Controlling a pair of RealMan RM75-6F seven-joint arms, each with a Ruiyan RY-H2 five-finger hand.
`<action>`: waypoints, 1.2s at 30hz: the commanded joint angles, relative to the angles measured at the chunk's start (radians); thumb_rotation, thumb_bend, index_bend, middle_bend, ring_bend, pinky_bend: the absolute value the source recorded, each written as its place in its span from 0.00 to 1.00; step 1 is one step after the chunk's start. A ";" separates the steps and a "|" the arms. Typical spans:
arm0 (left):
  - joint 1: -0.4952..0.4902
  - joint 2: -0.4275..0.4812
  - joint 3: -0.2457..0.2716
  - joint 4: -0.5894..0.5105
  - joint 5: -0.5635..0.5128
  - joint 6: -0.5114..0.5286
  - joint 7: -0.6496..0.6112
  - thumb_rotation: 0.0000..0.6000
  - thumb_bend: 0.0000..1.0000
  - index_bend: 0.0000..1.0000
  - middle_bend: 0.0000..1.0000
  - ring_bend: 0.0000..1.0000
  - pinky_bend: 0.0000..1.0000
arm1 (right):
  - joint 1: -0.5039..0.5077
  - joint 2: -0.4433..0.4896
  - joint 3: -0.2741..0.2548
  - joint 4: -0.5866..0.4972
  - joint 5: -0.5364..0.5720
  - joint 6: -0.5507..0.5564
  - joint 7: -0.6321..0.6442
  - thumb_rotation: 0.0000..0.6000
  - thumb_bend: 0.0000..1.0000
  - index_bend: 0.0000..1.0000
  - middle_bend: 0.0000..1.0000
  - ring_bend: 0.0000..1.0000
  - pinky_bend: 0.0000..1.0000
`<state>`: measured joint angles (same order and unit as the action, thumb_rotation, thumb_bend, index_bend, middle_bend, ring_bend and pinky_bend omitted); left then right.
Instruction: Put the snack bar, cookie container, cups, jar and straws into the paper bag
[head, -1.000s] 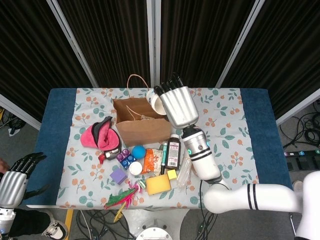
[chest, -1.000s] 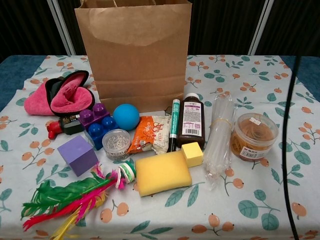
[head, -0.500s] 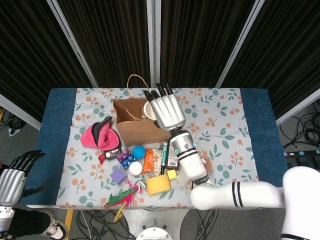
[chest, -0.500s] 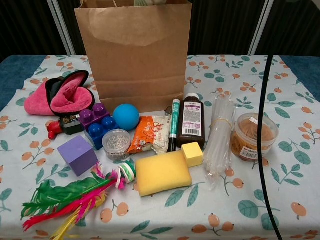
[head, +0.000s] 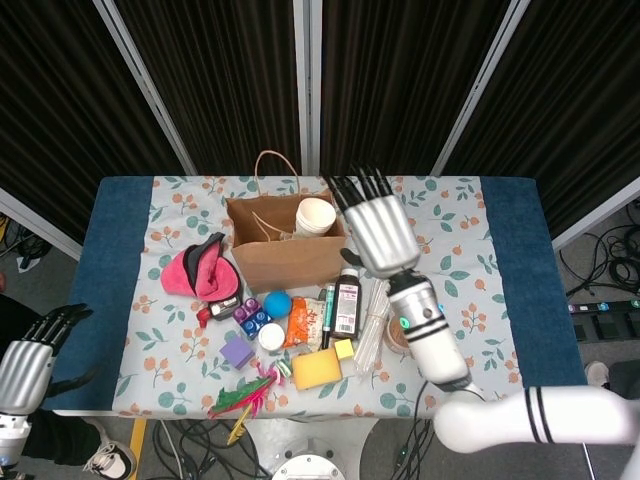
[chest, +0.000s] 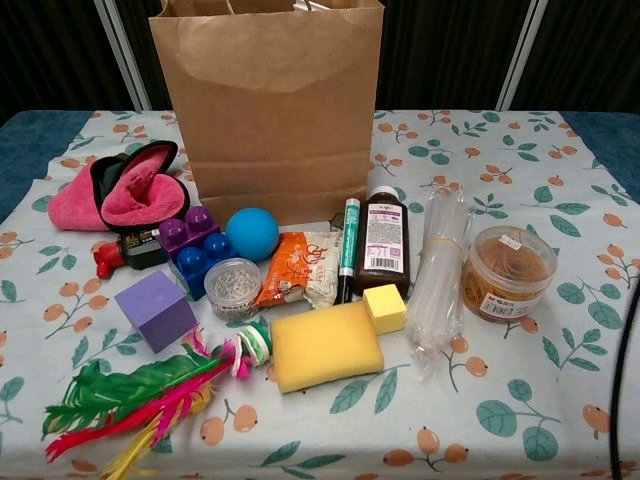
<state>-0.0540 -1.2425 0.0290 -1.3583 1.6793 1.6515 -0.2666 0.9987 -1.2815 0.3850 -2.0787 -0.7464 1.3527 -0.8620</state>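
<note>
Paper bag (head: 285, 262) upright at far table centre, stacked cups (head: 316, 216) inside, rims up; straws (chest: 438, 275) bundled, long axis near-far, right of bag; right hand (head: 380, 232) released, fingers spread; left hand (head: 26, 365) empty, fingers apart

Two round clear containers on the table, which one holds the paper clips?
The small round tub in front of the blue ball, full of silvery clips. The other, the jar at the right beside the straws, has orange-brown contents.

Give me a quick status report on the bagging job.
Right hand open, beside brown paper bag. Left hand idle off table. White paper cups in bag. Clear straw bundle and clear cookie tub on table.
</note>
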 joint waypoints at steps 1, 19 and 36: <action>-0.005 -0.006 -0.002 0.000 0.003 -0.003 0.004 1.00 0.10 0.25 0.28 0.19 0.25 | -0.188 0.150 -0.204 -0.137 -0.092 0.021 0.082 1.00 0.00 0.05 0.20 0.01 0.00; -0.004 -0.010 0.010 0.006 0.020 0.004 0.010 1.00 0.10 0.25 0.28 0.20 0.25 | -0.455 -0.006 -0.454 0.119 -0.288 -0.066 0.322 1.00 0.00 0.07 0.23 0.05 0.00; -0.001 -0.020 0.010 0.027 0.006 -0.001 -0.010 1.00 0.10 0.25 0.28 0.19 0.25 | -0.475 -0.136 -0.402 0.240 -0.260 -0.112 0.279 1.00 0.00 0.07 0.22 0.05 0.00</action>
<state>-0.0546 -1.2622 0.0390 -1.3324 1.6862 1.6518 -0.2762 0.5232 -1.4139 -0.0200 -1.8420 -1.0072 1.2432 -0.5801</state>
